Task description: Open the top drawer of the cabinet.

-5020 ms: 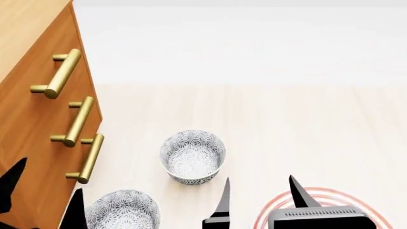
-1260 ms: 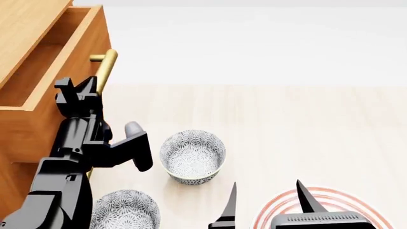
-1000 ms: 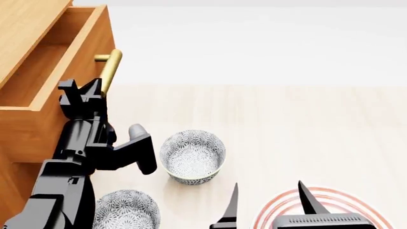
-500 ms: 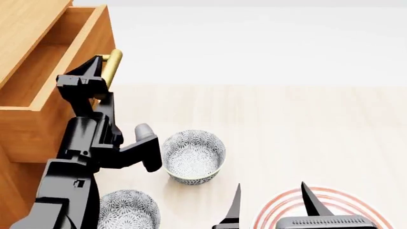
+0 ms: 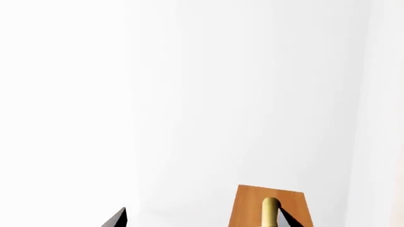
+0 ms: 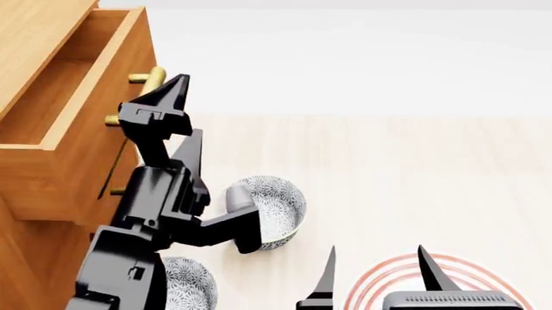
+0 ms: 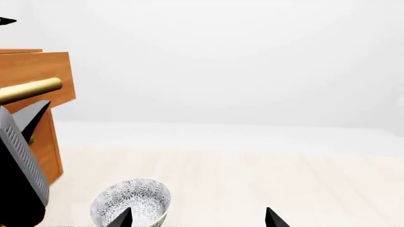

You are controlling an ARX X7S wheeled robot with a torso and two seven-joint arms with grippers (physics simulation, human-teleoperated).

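Observation:
The cabinet [image 6: 26,258] stands at the left of the head view. Its top drawer [image 6: 77,168] is pulled out, showing its paler interior. The drawer's brass handle [image 6: 152,79] is partly hidden behind my left gripper [image 6: 191,103], which is open just to the right of it. In the left wrist view the handle [image 5: 270,213] lies close beside one fingertip, with nothing pressed against it. The right wrist view shows the drawer front [image 7: 38,66] and handle [image 7: 31,90]. My right gripper [image 6: 377,258] [image 7: 198,213] hangs open and empty near the floor.
A patterned bowl [image 6: 280,200] [image 7: 132,203] sits on the floor, partly behind my left arm. A second bowl [image 6: 185,284] lies nearer. A red-ringed plate [image 6: 401,274] is under my right gripper. The lower drawers' handles [image 6: 116,190] are mostly hidden.
The drawer, closed five seconds ago, has been pulled out. Over the last second my left gripper has opened, come off the handle and shifted right and up.

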